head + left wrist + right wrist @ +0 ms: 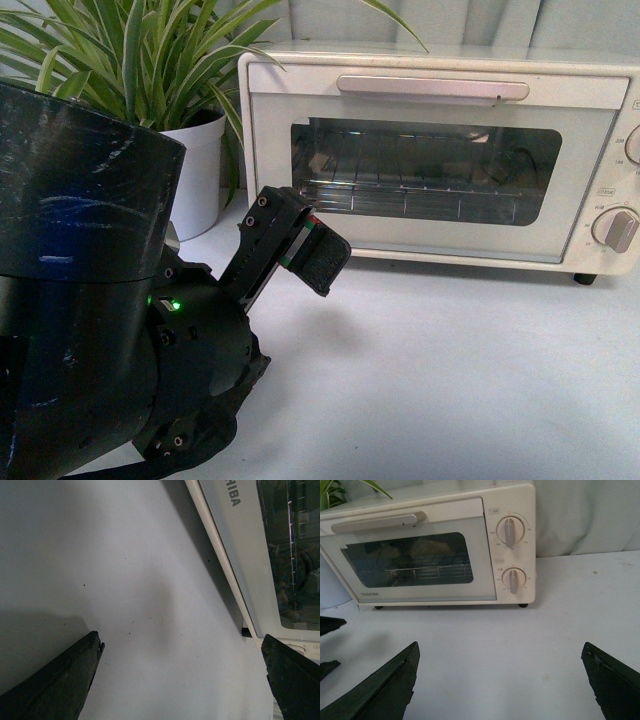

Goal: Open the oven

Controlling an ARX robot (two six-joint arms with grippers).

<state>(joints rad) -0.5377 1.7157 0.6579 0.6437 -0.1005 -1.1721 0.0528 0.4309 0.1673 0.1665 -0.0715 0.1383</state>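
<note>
- Two pairs of jaws stand wide and empty. The left gripper [182, 680] has only bare table between its fingers [60, 680], and the right gripper [497, 685] shows the same.
- In the front view the left gripper sits left of centre, low in the frame. It tilts up toward the oven [440, 160], near its lower left corner but apart from it. The right gripper is outside that view.
- The oven fills the upper right of the front view, standing on the white table [450, 380]. Its door is shut and the rack shows through the glass.
- The handle [432, 88] runs along the top of the door, well above the left gripper, with nothing on it. A knob [618, 228] sits at the right edge.
- A plant [130, 60] in a white pot stands at upper left, just beside the oven.
- The step looks like the approach, with no grip made yet.
- Next, a gripper likely has to rise to the handle, close on the bar, then pull out and down without dragging the oven.
</note>
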